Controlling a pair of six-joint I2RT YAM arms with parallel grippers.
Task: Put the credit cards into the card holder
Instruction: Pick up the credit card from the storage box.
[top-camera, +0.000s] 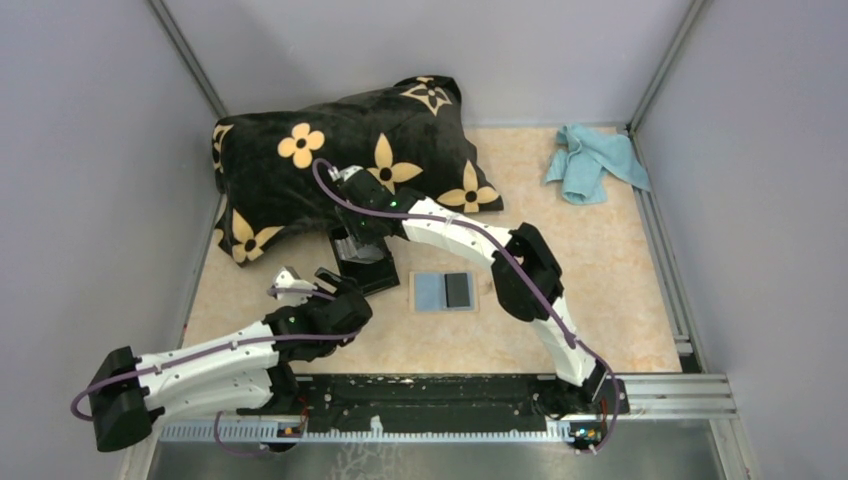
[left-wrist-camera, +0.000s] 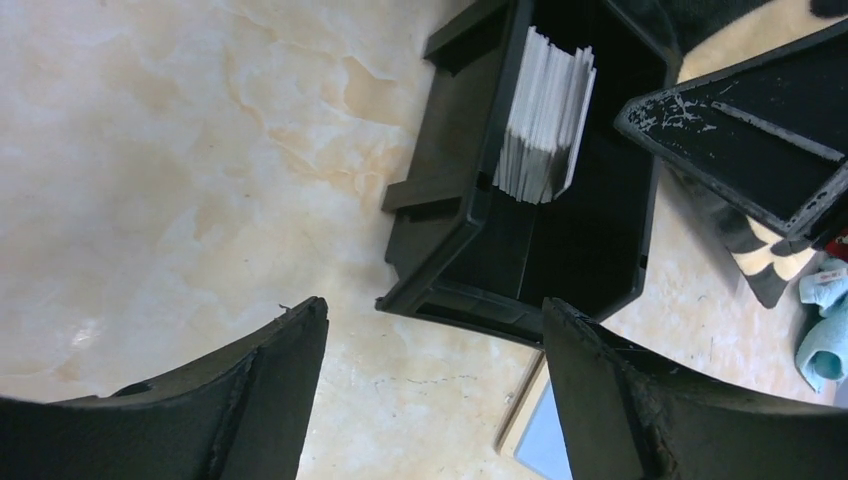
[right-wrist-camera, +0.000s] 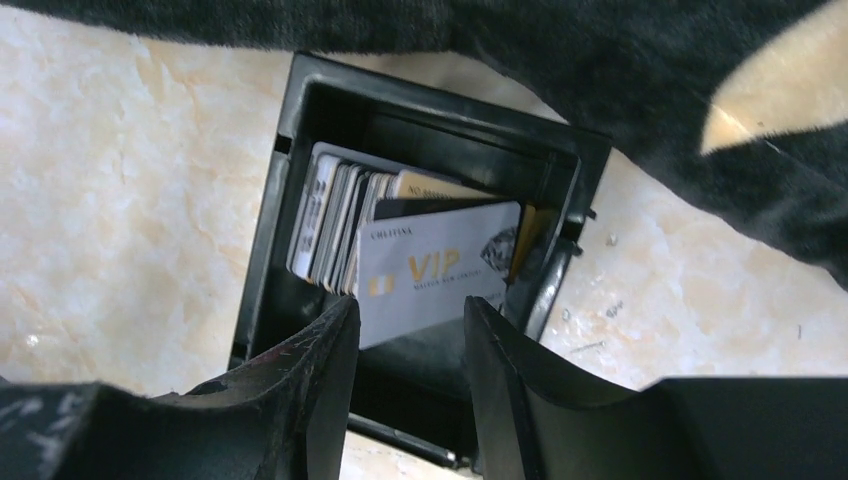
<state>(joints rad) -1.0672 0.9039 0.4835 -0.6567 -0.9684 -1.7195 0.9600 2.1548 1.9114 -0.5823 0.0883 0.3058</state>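
Right gripper (right-wrist-camera: 405, 345) is part open at the lower edge of a thin stiff grey VIP card (right-wrist-camera: 440, 268), half inside the black boxy card holder (right-wrist-camera: 290, 130); slick, so grip flat faces. Left gripper (left-wrist-camera: 430, 390) is spread, empty (wood-edged blue and dark grey tray lies on the bench (top-camera: 600, 250)).

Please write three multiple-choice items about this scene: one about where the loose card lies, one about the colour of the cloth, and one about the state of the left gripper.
1. Where does the loose grey card lie?
A. On the pillow
B. In the card holder
C. On the cloth

2. What colour is the cloth?
A. Light blue
B. Red
C. Yellow

3. How is the left gripper?
A. Shut on a card
B. Shut on the cloth
C. Open, empty

Answers:
1 B, the right wrist view shows it in the card holder.
2 A, it lies pale blue at the far right.
3 C, its fingers stand apart with nothing between.
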